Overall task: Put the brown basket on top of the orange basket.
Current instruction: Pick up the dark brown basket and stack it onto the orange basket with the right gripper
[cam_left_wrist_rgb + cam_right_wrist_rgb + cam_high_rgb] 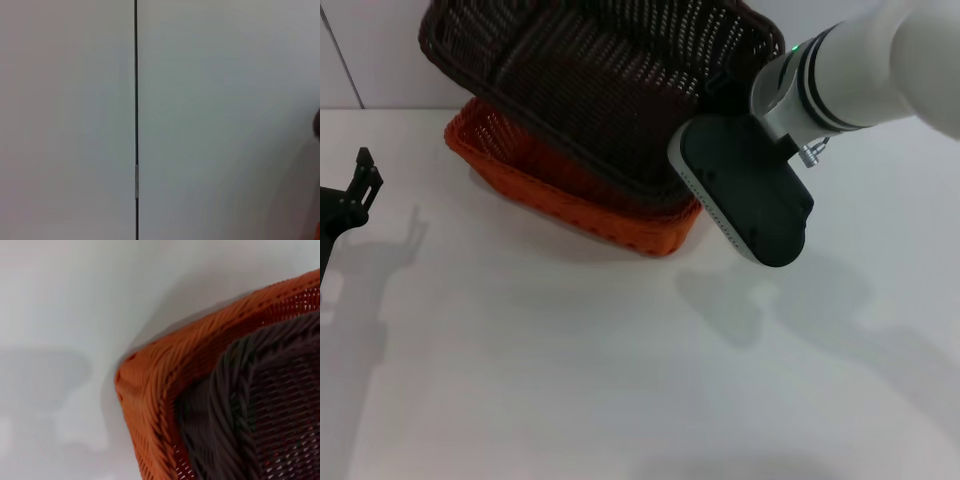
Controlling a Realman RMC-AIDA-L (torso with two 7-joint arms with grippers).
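Right gripper (745, 120) is gripping the brown basket's (600, 85) near corner — its jaws are nearly closed on the rim. That basket is held tilted, partly inside the orange basket (570, 200) on the white counter (620, 380) — left gripper (355, 190) is idling well apart.

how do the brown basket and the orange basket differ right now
Colour: the brown basket is very dark, the orange basket bright. Position: the brown one sits above, partly nested in the orange one, which rests on the white table. Pose: the brown basket is tilted, the orange one flat. Both are rectangular woven baskets with braided rims.
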